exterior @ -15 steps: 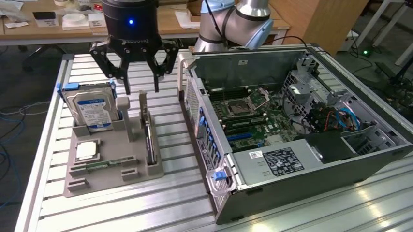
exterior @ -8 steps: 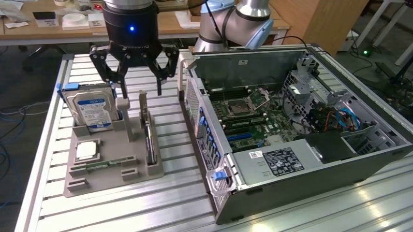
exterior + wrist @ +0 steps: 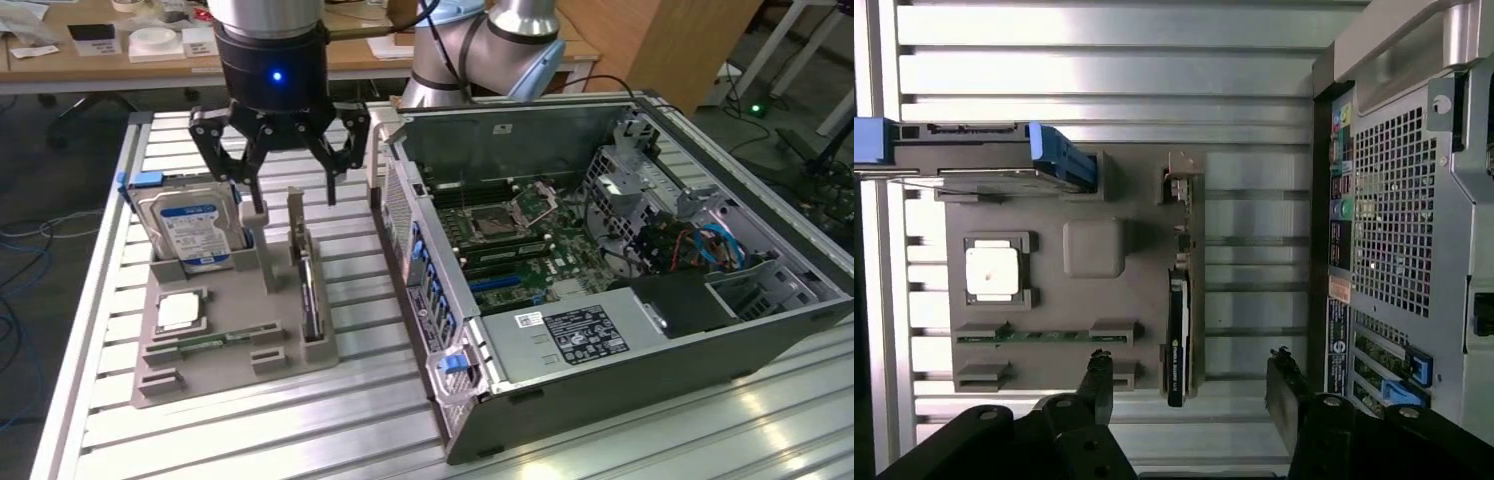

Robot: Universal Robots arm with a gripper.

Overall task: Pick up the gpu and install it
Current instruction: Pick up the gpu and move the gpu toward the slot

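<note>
Currently, we list the gripper (image 3: 291, 195), jaws spread wide and empty, above the far end of the grey holder (image 3: 240, 305) on the worktop (image 3: 267, 430). Below, slightly nearer us, the gpu (image 3: 310, 300) stands edge-on in that holder, long axis near-to-far. Hard drive (image 3: 194, 228) on the exterior view's left; open computer case (image 3: 601, 330) close on its right.

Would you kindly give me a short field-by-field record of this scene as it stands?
gripper: above the gray holder, jaws open, holding nothing
gpu: on edge in the holder, beneath the gripper, not picked up
hard drive: upright in the holder
computer case: open, on the exterior view's right, motherboard exposed
</note>
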